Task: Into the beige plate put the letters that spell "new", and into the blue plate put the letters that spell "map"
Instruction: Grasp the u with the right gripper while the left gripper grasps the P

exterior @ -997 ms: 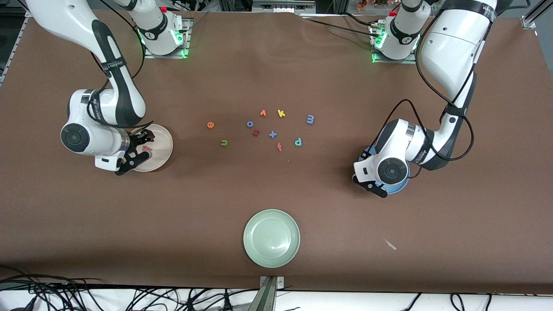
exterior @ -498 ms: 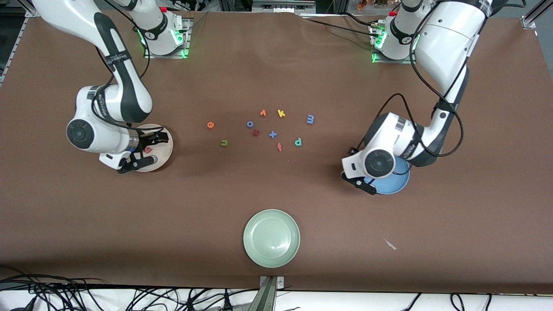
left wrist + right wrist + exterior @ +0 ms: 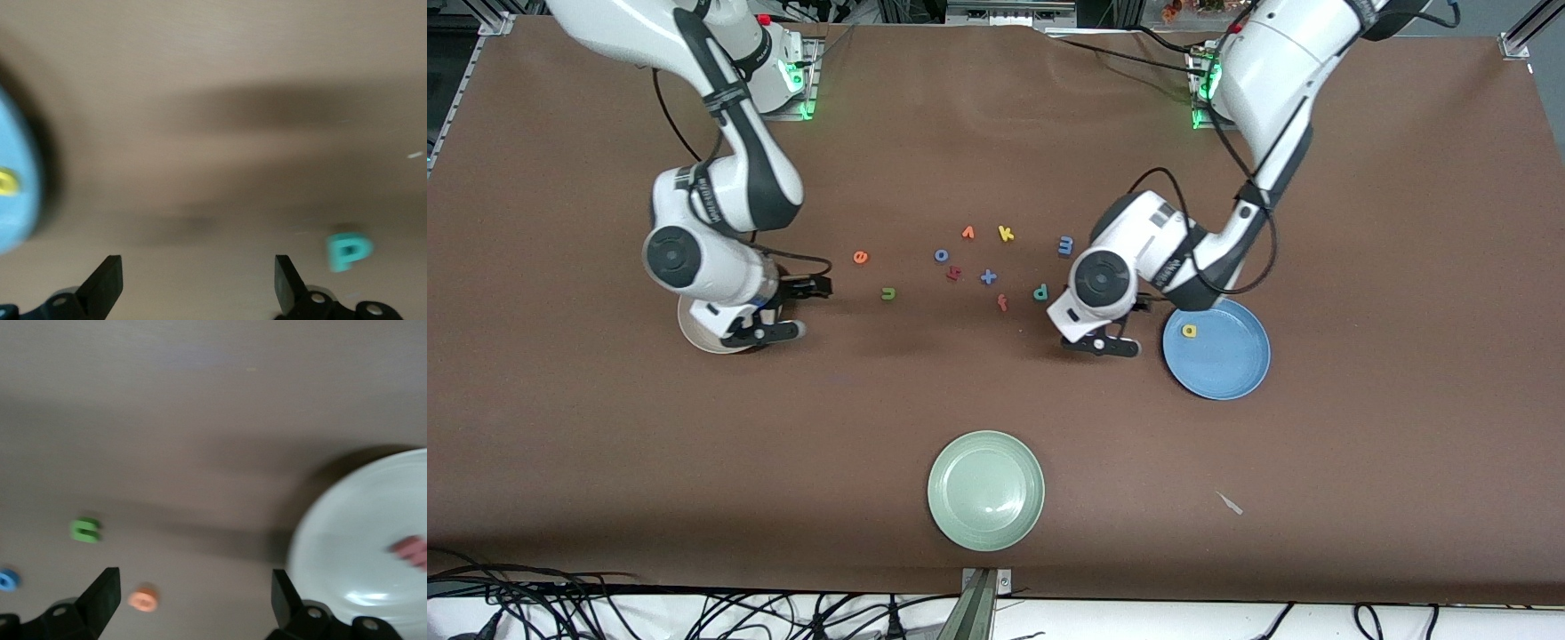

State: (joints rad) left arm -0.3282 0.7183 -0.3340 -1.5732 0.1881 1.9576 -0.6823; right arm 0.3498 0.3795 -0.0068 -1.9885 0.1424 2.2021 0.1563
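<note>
Teal "p" [image 3: 1040,292] lies flat beside the open left gripper [image 3: 1107,329]; right gripper [image 3: 791,309] gapes empty.

Both arms reach in from their bases and bend down over the table, wrists turned sideways. The right gripper [image 3: 793,309] hangs with jaws spread wide and empty; the left gripper [image 3: 1113,325] hangs likewise, its fingers [image 3: 107,283] parted, holding nothing.
</note>
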